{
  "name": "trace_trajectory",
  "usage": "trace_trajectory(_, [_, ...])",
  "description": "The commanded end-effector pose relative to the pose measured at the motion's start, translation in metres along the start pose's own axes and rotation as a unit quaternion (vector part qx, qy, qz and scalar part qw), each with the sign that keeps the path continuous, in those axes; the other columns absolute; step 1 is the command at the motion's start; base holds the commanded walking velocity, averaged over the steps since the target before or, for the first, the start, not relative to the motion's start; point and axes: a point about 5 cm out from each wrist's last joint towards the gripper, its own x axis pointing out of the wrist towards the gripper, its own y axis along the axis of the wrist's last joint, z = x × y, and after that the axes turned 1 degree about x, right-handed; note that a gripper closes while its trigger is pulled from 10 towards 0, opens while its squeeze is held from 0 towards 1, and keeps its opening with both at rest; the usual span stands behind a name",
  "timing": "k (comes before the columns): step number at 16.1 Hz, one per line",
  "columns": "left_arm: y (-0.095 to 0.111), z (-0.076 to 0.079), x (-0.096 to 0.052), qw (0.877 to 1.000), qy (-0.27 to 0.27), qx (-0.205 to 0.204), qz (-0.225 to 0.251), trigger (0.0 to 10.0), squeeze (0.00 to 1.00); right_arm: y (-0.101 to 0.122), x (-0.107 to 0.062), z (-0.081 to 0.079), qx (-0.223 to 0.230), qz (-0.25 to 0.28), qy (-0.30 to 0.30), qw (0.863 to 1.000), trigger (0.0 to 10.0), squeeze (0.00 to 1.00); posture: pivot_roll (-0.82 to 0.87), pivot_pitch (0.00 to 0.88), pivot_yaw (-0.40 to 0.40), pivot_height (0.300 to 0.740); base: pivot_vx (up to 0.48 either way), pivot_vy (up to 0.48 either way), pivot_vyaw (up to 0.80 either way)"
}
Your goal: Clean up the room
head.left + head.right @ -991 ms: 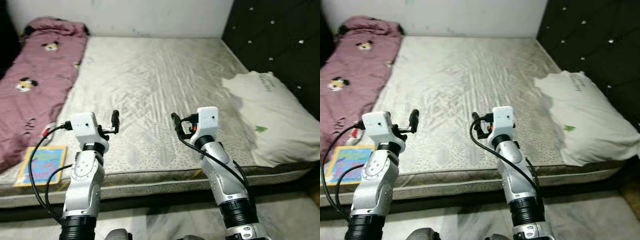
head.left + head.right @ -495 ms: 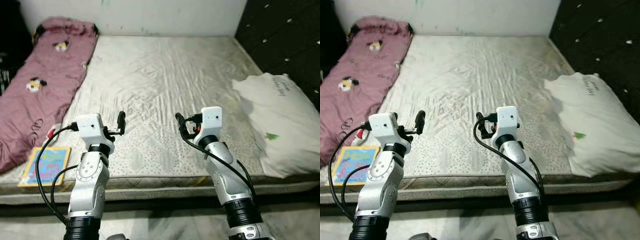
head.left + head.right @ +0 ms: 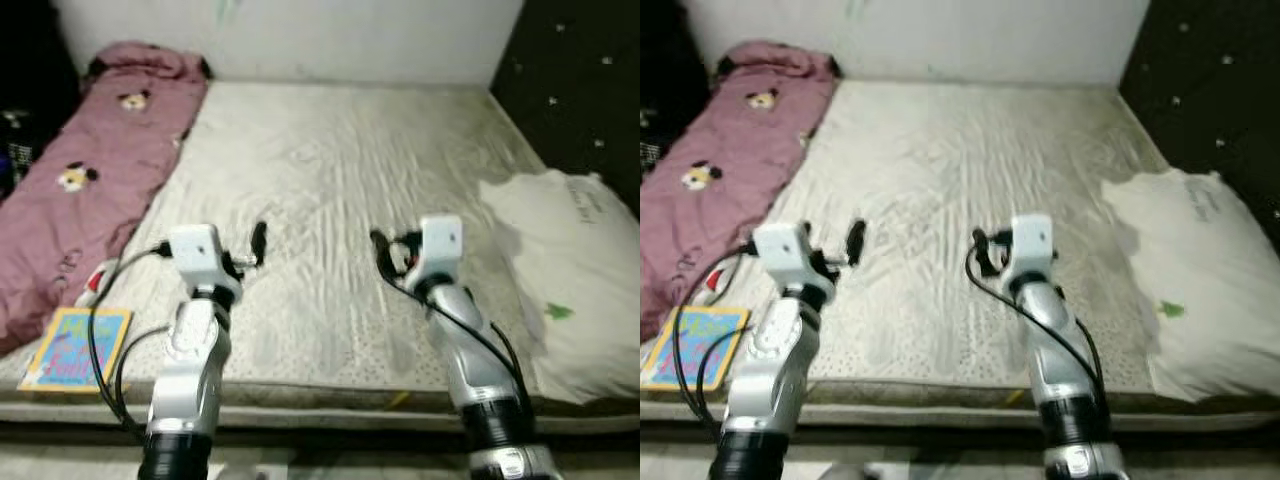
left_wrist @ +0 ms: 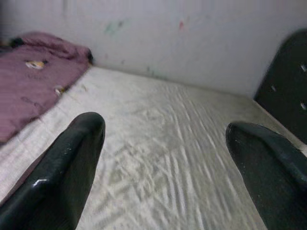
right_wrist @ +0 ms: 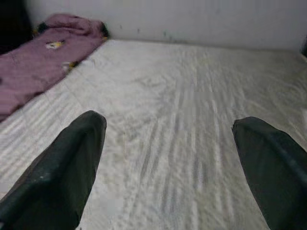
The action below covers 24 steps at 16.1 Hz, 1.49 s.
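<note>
I am looking down at a big bed with a pale, wrinkled mattress (image 3: 340, 190). It runs up to a white wall (image 3: 300, 40) at the far end. On my right stands a dark padded headboard (image 3: 580, 100) with small shiny studs.

A long pink blanket (image 3: 90, 190) with cartoon mouse faces lies along the left side of the mattress, from the far corner down toward me. A big white pillow (image 3: 570, 290) lies on the right side, near the headboard and close to the front edge.

A small bright picture book (image 3: 75, 348) lies flat at the front left corner of the mattress, just beside the low end of the pink blanket. A small red and white thing (image 3: 98, 283) sits between the book and the blanket. It is too blurry for me to tell what it is.

Both my arms are held up over the front part of the mattress, well apart from each other. My left gripper (image 4: 165, 158) has its two black fingers spread wide, with nothing between them. My right gripper (image 5: 168, 158) is spread wide too, and it holds nothing.
</note>
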Motion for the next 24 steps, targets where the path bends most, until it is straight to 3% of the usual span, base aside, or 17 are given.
trace_trajectory(1, [-0.0004, -0.003, -0.0008, 1.0, 0.011, 0.008, -0.004, 10.0, 0.0, 0.0028, 0.0019, -0.0075, -0.003, 0.005, 0.013, 1.0, 10.0, 0.0, 0.05, 0.0, -0.021, 0.74, 0.0, 0.0, 0.0])
trace_trajectory(5, [-0.0018, -0.0034, -0.0003, 1.0, 0.008, -0.014, -0.012, 10.0, 0.0, 0.002, 0.003, -0.0061, -0.001, 0.002, 0.01, 1.0, 10.0, 0.0, 0.05, 0.0, -0.02, 0.74, 0.0, 0.206, 0.0])
trace_trajectory(10, [-0.0035, -0.0047, -0.001, 1.0, 0.012, -0.021, -0.018, 10.0, 0.0, -0.0001, 0.0032, -0.005, -0.001, -0.005, 0.006, 1.0, 10.0, 0.0, 0.04, 0.0, -0.02, 0.74, 0.0, 0.48, -0.66])
trace_trajectory(24, [-0.0014, -0.0071, -0.0008, 0.999, 0.024, -0.021, -0.013, 10.0, 0.0, -0.002, 0.0033, -0.0068, -0.005, -0.011, 0.015, 1.0, 10.0, 0.0, 0.04, 0.0, -0.023, 0.74, 0.0, 0.48, 0.0])
